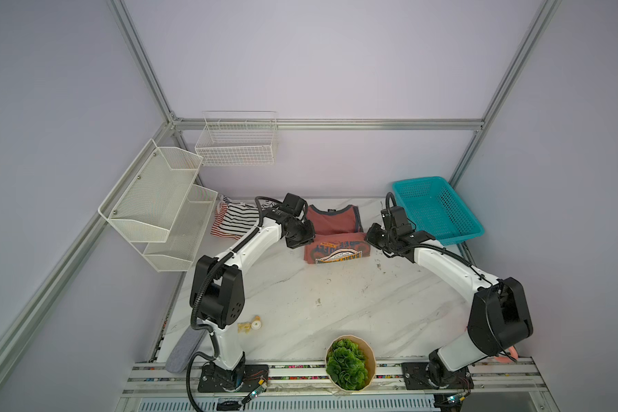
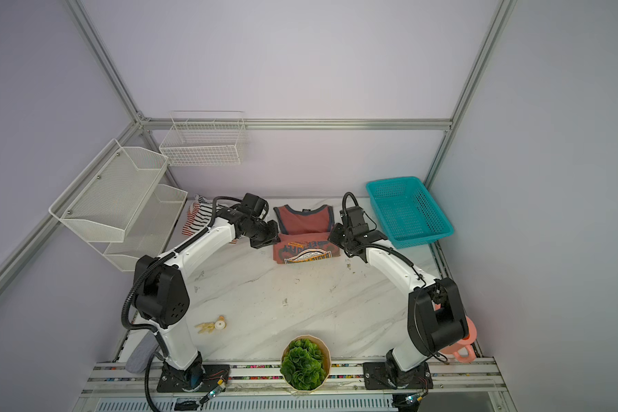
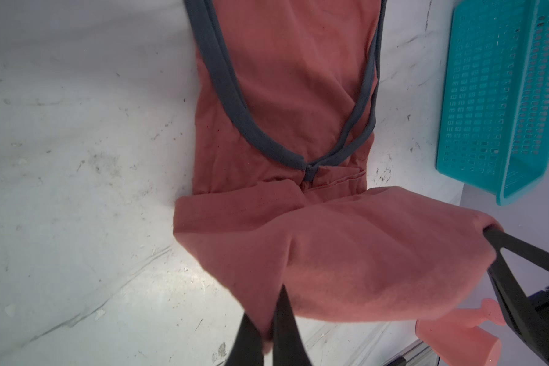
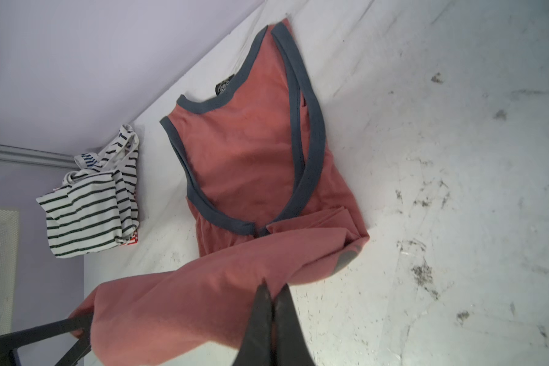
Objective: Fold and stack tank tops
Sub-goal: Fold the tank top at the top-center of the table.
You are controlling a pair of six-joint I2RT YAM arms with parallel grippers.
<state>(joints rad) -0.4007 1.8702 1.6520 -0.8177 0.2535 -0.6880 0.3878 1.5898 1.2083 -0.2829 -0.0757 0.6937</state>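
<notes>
At the far left corner of your worktop the two striped tops lie heaped together; the black-and-white striped tank top is uppermost, and the red-and-white striped tank top shows only as an edge beneath it. Nearer you on that side, a small white spool lies well apart from the clothes. Next comes your left gripper; its jaws are pressed together on the left corner of a raised flap of the dusty-red tank top. That top lies at the middle of the far edge, neckline toward the edge, back label up. Its lower part is turned back toward the neck and hangs slack between the two grippers; in both top views the printed badge faces up on that flap. A potted green plant stands at the middle of the near edge. Your right gripper pinches the flap's right corner, jaws closed on the cloth. The teal plastic basket sits at the far right corner, just beside the right gripper and apart from the top; a pink cup stands at the near right corner.
</notes>
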